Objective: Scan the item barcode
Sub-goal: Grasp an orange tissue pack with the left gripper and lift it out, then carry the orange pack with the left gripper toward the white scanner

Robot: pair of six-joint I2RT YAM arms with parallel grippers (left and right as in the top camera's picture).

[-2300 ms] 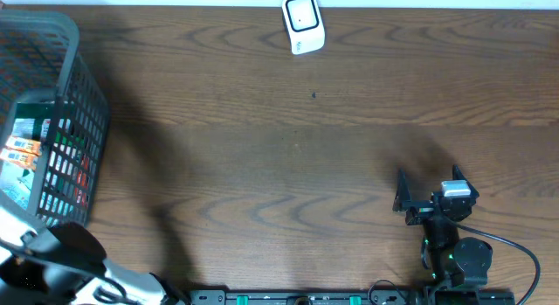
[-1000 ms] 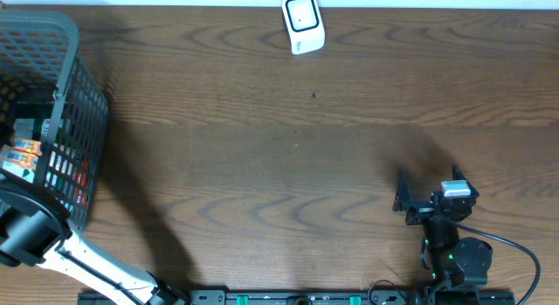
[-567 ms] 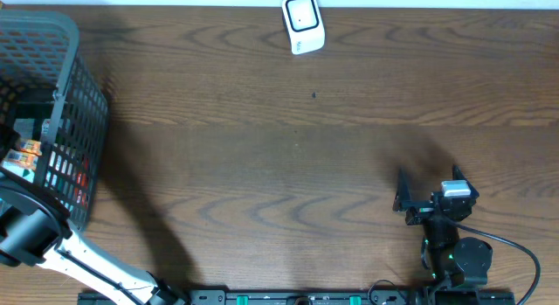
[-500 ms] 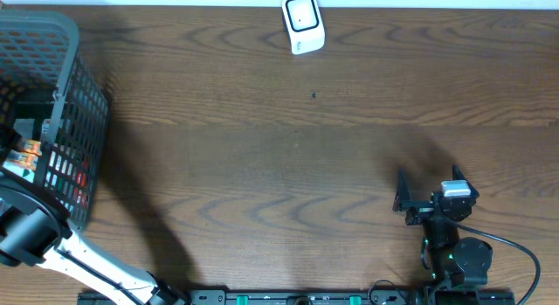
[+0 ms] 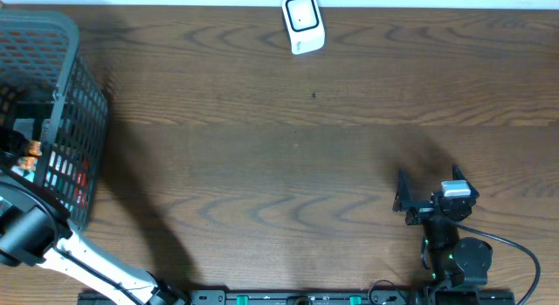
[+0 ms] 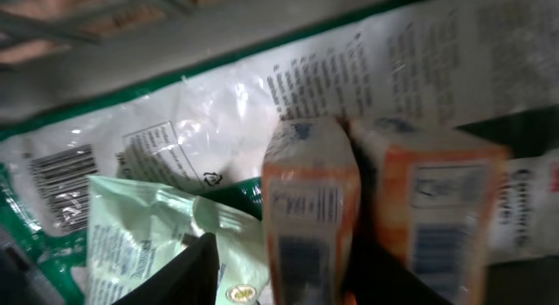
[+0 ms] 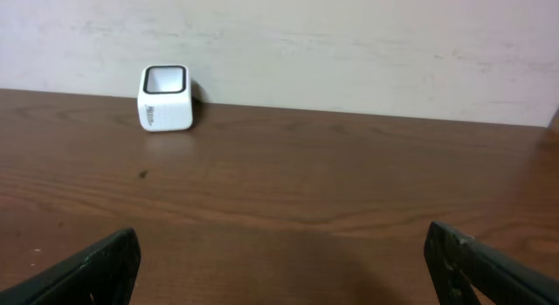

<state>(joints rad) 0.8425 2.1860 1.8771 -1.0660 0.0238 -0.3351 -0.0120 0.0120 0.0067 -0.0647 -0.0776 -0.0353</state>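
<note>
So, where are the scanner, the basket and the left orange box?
scanner [image 5: 303, 24]: overhead view, top face.
basket [image 5: 87, 121]: overhead view, mesh wall.
left orange box [image 6: 310, 209]: left wrist view, front face.

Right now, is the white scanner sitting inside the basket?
No, the white scanner stands on the wooden table at its far edge, well apart from the basket on the left.

The table [image 5: 262, 165] is dark wood with wavy lines, smooth and a bit shiny. The basket [image 5: 77, 91] at the left edge is grey plastic mesh. The scanner [image 5: 303, 24] at the top is smooth white plastic. In the left wrist view, the bag [image 6: 218, 121] is shiny, crinkly plastic, and the blurry boxes [image 6: 310, 209] look like orange card.
</note>
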